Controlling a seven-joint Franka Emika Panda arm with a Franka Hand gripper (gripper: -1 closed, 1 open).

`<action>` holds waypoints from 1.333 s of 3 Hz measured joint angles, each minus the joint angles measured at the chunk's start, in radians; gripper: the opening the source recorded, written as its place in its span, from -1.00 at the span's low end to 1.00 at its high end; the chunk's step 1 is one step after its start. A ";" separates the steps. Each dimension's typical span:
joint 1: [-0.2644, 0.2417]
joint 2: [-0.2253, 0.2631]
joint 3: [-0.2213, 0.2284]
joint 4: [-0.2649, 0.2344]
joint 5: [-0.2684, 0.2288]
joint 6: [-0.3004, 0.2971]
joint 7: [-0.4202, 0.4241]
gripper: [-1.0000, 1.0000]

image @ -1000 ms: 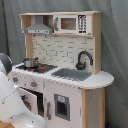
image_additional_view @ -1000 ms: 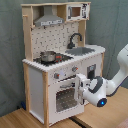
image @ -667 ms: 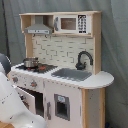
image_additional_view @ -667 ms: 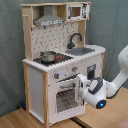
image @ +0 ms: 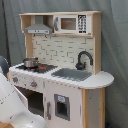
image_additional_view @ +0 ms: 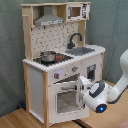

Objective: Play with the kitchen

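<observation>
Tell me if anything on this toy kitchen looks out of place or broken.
Nothing stands out. The kitchen stands upright, the pot sits on the stove, and the faucet and sink look intact. The arm is at the oven door.

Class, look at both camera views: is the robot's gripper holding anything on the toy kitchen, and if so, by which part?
Yes, the oven door, by its upper right edge. In the second exterior view the gripper sits against the upper right corner of the oven door of the kitchen.

no readable text, labels, numbers or signs anywhere
</observation>
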State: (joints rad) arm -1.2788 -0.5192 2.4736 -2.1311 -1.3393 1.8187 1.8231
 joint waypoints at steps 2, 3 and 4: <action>0.000 -0.034 0.078 0.095 0.121 -0.096 -0.040 -1.00; 0.002 -0.049 0.102 0.119 0.195 -0.154 -0.074 -1.00; 0.003 -0.049 0.108 0.119 0.205 -0.166 -0.073 1.00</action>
State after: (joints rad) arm -1.2761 -0.5686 2.5820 -2.0121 -1.1342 1.6527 1.7498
